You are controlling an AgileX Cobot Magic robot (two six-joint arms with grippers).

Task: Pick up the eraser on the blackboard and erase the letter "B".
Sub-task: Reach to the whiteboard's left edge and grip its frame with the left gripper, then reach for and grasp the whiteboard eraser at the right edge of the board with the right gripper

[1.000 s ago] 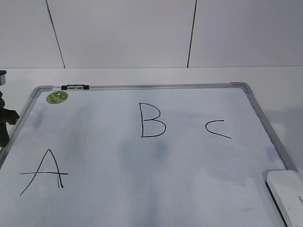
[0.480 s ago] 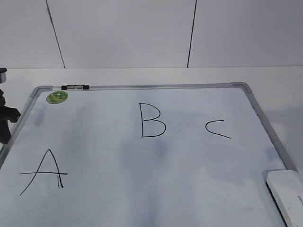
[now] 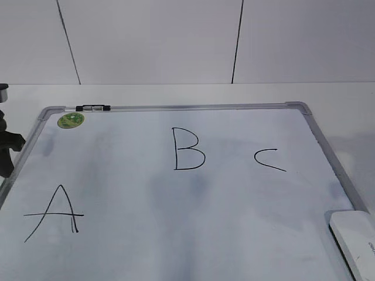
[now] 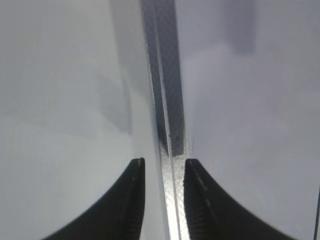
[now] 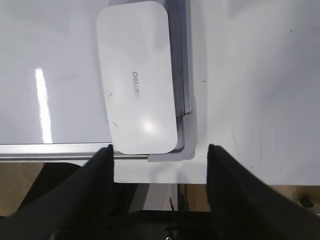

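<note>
Nothing done yet — the eraser (image 5: 137, 77) lies untouched just ahead of the right pincer (image 5: 160, 155), wide open and empty, and the letter "B" (image 3: 187, 148) stands whole.

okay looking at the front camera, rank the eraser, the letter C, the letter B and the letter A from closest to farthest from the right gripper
The right gripper sits just off the board's near right corner.
1. Eraser, near right corner.
2. Letter C, right of centre.
3. Letter B, centre.
4. Letter A, near left.
</note>
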